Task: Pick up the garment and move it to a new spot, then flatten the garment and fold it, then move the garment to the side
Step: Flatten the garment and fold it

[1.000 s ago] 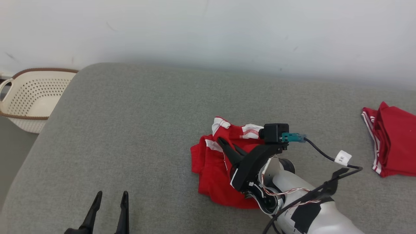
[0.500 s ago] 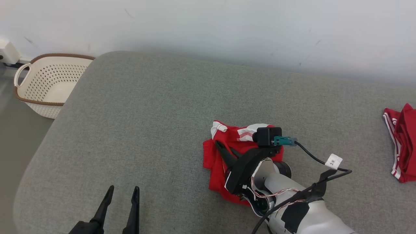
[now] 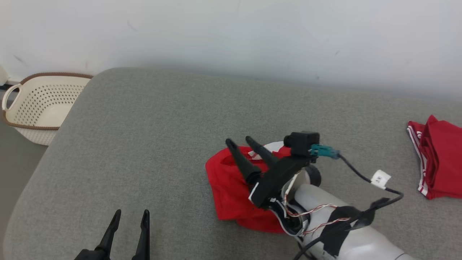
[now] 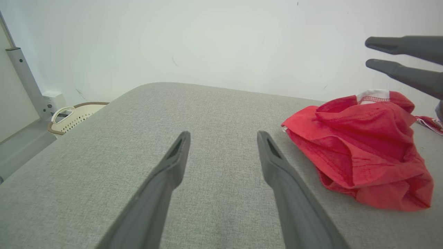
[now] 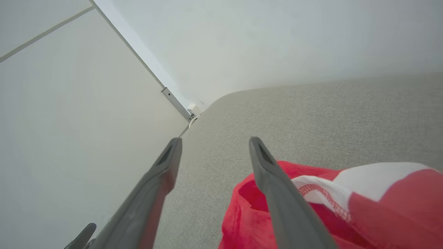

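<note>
Head view: right hand [image 3: 238, 140], clamped on the crumpled red-and-white fabric garment [image 3: 227, 191] a sec ago, is now hovering just above it w/ fingers apart. Garment is lying loose, mid-right on the grey padded tabletop [image 3: 144, 144]. Left hand [image 3: 131, 212] is idling lower left, fingers apart. Folded red cloth [image 3: 438, 159] is sitting far right, and a cream perforated plastic basket [image 3: 36, 104] is sitting beyond the left edge.

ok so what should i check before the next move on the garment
1. Right gripper open and empty: ok, its fingers are above the garment.
2. Left gripper open and empty: ok.
3. Garment lying free on the cushion: ok.
4. Garment flat: not ok, it lies crumpled.
5. Room to spread it: ok, the second garment and the basket are well apart from it.
6. Corners to grab: cannot tell, folds hide them.
</note>
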{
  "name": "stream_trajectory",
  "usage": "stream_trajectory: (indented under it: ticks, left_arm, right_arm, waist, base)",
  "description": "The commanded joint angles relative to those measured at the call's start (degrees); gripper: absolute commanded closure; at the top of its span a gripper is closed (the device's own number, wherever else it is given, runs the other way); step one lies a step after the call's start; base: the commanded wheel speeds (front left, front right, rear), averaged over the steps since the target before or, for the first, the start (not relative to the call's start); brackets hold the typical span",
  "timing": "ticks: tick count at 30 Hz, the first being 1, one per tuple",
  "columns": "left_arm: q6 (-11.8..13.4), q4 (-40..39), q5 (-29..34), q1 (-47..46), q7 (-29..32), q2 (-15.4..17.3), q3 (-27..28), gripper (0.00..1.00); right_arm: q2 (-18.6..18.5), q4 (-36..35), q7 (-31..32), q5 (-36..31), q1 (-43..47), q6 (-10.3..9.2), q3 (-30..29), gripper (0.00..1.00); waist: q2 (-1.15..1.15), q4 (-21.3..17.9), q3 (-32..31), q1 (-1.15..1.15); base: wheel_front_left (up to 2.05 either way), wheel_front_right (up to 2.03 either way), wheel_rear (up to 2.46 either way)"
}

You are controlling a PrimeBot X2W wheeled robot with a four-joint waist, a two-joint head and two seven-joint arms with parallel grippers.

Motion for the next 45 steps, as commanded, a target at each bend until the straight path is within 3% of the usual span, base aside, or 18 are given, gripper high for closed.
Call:
stream_trajectory:
  ticks: [1, 12, 20, 28, 45]
  left_arm:
    - [0.1, -0.3, 0.7, 1.0, -0.2, 0.0, 0.3, 0.0]
    - [0.2, -1.2, 1.2, 2.9, -0.2, 0.0, 1.8, 0.0]
    - [0.2, -1.7, 1.2, 4.1, -0.2, 0.0, 2.4, 0.0]
    - [-0.1, -1.8, 1.2, 4.1, -0.2, 0.0, 2.4, 0.0]
    - [-0.2, -1.5, 0.8, 2.9, -0.2, 0.0, 1.9, 0.0]
  right_arm:
    - [-1.5, -1.7, -0.6, -1.0, 0.5, 0.02, -0.7, 0.0]
    - [-10.0, -9.2, -0.9, -9.2, 8.9, 0.02, -14.0, 0.0]
    - [-12.1, -12.0, -0.9, -11.0, 17.2, 0.02, -19.1, 0.0]
    - [-10.5, -14.4, 1.1, -11.7, 22.1, 0.02, -20.3, 0.0]
    - [-5.4, -16.6, 4.4, -15.2, 21.1, 0.02, -17.4, 0.0]
  waist:
    - [0.0, -0.8, -0.6, 0.0]
    - [0.0, -2.9, -1.7, 0.0]
    - [0.0, -4.0, -2.7, 0.0]
    - [0.0, -4.5, -2.8, 0.0]
    - [0.0, -1.3, -1.3, 0.0]
  base:
    - [0.0, 0.0, 0.0]
    - [0.0, 0.0, 0.0]
    - [0.0, 0.0, 0.0]
    - [0.0, 0.0, 0.0]
    - [0.0, 0.0, 0.0]
